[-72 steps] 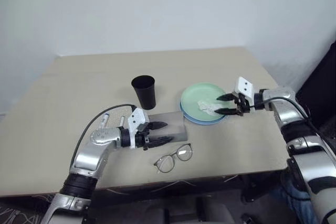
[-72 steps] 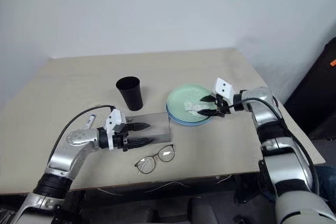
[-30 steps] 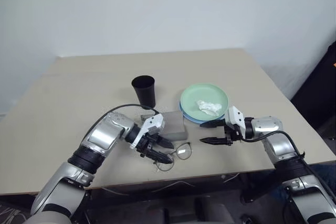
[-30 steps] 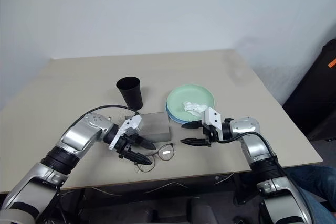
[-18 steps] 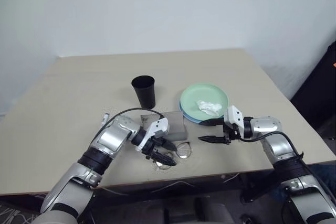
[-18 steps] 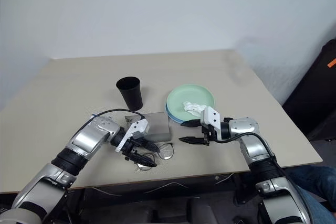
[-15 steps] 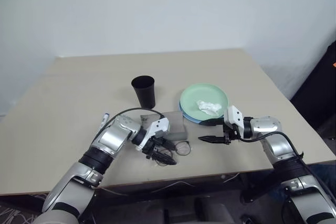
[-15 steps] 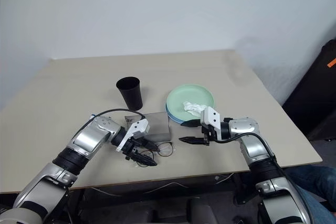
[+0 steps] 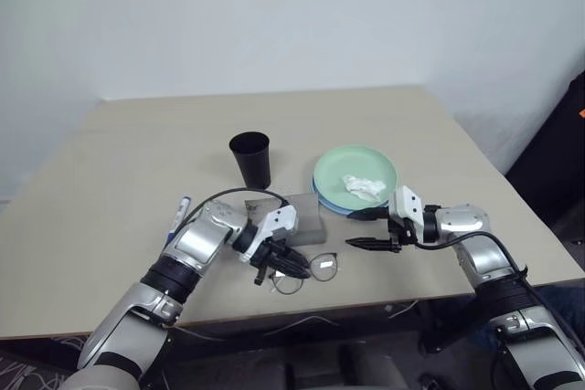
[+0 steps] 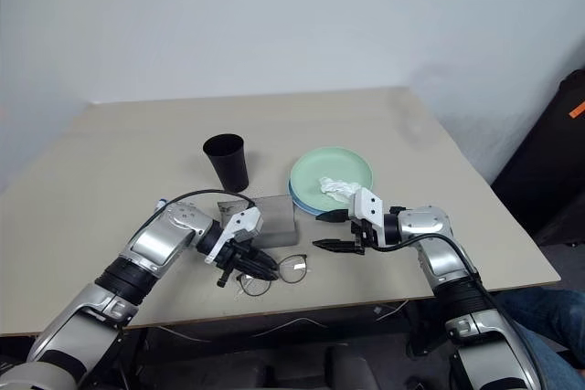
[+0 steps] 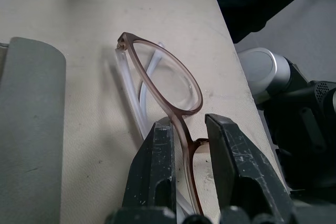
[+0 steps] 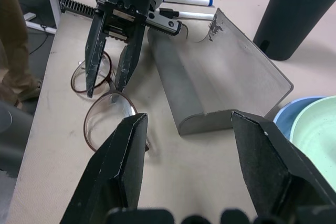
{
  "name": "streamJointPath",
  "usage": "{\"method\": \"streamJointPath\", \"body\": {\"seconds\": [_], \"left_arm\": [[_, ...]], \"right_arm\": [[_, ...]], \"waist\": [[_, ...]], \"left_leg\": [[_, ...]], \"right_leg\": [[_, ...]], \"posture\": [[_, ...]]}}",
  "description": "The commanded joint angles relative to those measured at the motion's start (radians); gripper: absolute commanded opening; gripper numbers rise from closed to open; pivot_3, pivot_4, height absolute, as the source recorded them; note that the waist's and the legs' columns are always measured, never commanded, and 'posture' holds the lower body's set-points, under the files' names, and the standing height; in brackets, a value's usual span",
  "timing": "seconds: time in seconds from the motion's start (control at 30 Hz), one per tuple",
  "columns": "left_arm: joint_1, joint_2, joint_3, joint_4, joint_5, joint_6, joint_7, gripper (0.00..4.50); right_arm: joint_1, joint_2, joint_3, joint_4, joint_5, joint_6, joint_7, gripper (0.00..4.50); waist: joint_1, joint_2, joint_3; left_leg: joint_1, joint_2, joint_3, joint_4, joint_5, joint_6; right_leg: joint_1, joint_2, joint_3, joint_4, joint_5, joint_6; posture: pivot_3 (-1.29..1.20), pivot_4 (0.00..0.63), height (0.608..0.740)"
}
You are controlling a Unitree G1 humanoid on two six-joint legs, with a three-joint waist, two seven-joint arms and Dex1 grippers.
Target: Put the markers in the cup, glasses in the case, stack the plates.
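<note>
**Left wrist view: claw closing around the glasses' bridge, nothing packed yet**

Left wrist view had the left claw (image 11: 189, 182) still closing around the bridge of the glasses (image 11: 163, 85), frame between its two fingers, glasses on the tabletop (image 9: 128, 162) just beside the grey case (image 9: 306, 221). Right claw (image 9: 366, 227) hovered open and empty near the glasses' other side, gripping nothing.

Progress, judged: plates look stacked, mint plate (image 9: 356, 171) on the blue plate (image 9: 322, 200), with a crumpled tissue (image 9: 363, 186) on top. Glasses not yet in the case. Markers (image 12: 186, 1) lay on the tabletop beyond the case, not in the black cup (image 9: 250, 160). So two of three jobs left.

Hard to tell: whether the case was open or shut, second marker's cap colour. Left arm hid most of the markers in the head views.
</note>
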Motion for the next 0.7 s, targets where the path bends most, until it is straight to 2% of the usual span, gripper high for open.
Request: {"method": "streamJointPath", "body": {"seconds": [0.03,0.13,0.43,0.7], "left_arm": [[-0.039,0.007,0.044,-0.027,-0.028,0.004,-0.013,0.72],[-0.04,0.005,0.048,-0.028,-0.036,0.012,-0.014,0.04],[-0.038,0.011,0.059,-0.065,-0.056,0.019,-0.028,0.04],[-0.131,0.0,0.178,-0.087,-0.164,0.092,-0.02,0.04]], "right_arm": [[-0.019,-0.004,-0.005,-0.005,0.001,-0.025,-0.006,2.75],[-0.022,-0.002,-0.003,0.001,-0.003,-0.031,-0.01,2.75],[-0.027,-0.002,0.001,0.012,-0.011,-0.043,-0.024,2.75],[-0.031,-0.006,-0.001,0.029,-0.018,-0.052,-0.031,2.75]], "waist": [[0.0,0.0,0.0],[0.0,0.0,0.0],[0.0,0.0,0.0],[0.0,0.0,0.0]], "left_leg": [[0.0,0.0,0.0,0.0,0.0,0.0],[0.0,0.0,0.0,0.0,0.0,0.0],[0.0,0.0,0.0,0.001,0.0,0.0],[0.0,0.0,-0.001,0.001,0.0,0.0]], "right_leg": [[0.0,0.0,0.0,0.0,0.0,0.0],[0.0,0.0,0.0,0.0,0.0,0.0],[0.001,0.0,0.0,0.0,0.0,0.0],[0.001,0.0,0.0,0.0,0.0,0.0]], "posture": [[0.0,0.0,0.74],[0.0,0.0,0.74],[0.0,0.0,0.74],[0.0,0.0,0.74]]}}
